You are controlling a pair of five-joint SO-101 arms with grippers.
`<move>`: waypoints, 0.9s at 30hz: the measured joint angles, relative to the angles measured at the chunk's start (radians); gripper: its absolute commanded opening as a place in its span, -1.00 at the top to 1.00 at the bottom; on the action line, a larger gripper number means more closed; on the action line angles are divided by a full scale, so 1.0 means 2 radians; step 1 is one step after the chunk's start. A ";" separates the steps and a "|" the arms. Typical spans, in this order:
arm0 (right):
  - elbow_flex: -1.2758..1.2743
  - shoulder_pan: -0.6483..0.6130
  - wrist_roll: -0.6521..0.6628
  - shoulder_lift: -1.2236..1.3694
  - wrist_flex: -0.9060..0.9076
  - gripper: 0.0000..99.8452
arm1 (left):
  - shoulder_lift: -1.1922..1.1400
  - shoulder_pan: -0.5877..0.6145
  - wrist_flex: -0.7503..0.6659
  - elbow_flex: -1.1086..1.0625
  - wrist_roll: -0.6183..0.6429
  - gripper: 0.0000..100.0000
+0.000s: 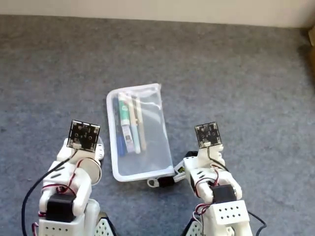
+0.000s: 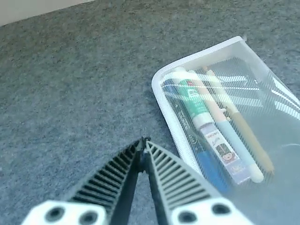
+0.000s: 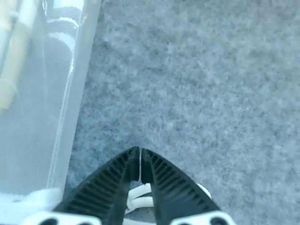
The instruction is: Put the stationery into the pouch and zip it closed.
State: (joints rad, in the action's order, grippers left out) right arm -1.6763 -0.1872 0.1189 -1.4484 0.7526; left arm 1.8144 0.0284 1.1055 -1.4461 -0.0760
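Note:
A clear pouch [image 1: 150,147] lies on the grey mat between the two arms, with several pens [image 1: 129,127] inside along its left half. In the left wrist view the pens [image 2: 211,126] show through the pouch wall [image 2: 276,136]. My left gripper [image 2: 143,140] is shut on nothing and hangs over bare mat just off the pouch's left side. My right gripper [image 3: 139,151] is at the pouch's near right corner [image 3: 33,140], shut on nothing beside the white zip pull [image 3: 143,197]. From above, that pull [image 1: 153,183] sticks out by the right gripper [image 1: 165,180].
Grey mat [image 1: 236,73] stretches free on all sides of the pouch. A pale wall strip [image 1: 197,10] runs along the far edge, and a brown object [image 1: 312,37] touches the far right corner.

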 measured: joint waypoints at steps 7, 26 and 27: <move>0.000 0.000 0.000 0.000 0.000 0.99 | 0.001 0.001 -0.001 -0.047 0.000 0.99; 0.000 0.000 0.000 0.000 0.000 0.99 | 0.002 0.001 -0.011 -0.114 0.000 0.99; 0.000 0.000 0.000 0.000 0.000 0.99 | 0.002 0.001 -0.011 -0.114 0.000 0.99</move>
State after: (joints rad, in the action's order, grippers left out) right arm -1.6763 -0.1872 0.1189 -1.4484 0.7526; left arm 1.8174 0.0299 1.0840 -1.6732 -0.0760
